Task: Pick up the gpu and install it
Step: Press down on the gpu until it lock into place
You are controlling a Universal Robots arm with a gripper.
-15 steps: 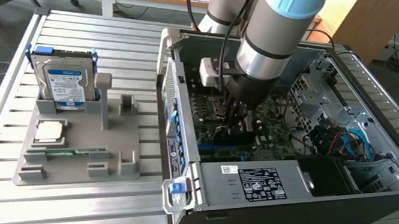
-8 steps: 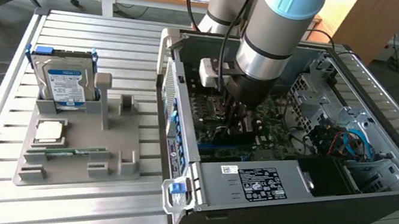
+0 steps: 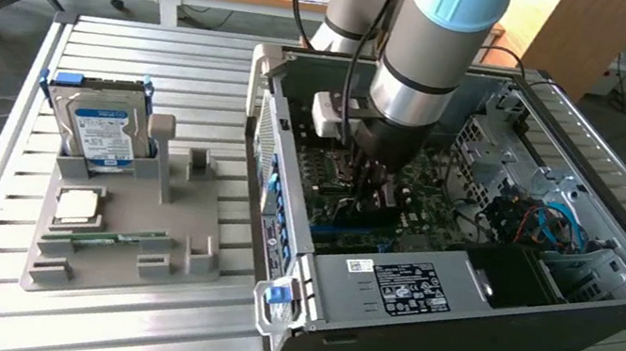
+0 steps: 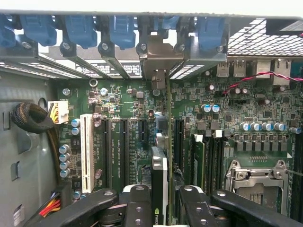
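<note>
Inside the open computer case (image 3: 596,309), your gripper (image 4: 161,198) is clenched on the gpu (image 4: 160,189), holding the card edge-on over the motherboard (image 4: 236,113) with one black finger (image 4: 137,203) on each face. In the exterior view the arm reaches straight down into the case, its tool (image 3: 369,180) low over the board's expansion slots.

The card sits just beside the white slot (image 4: 86,151), a few dark slots away, and its silver end bracket (image 4: 158,59) reaches up to the row of blue retention clips (image 4: 120,28) at the case's rear wall. Whether its lower edge is already seated in a slot cannot be told.

To do this step well, you would judge alignment first: keep the card upright and parallel to the slot, the bracket lined up with its opening in the rear wall, and press evenly along the length rather than at one end. A tilt here could bind the connector or scrape nearby capacitors.

The gpu looks thin and dark, seen mostly as a narrow edge with a pale strip and a small green logo near the fingers.
</note>
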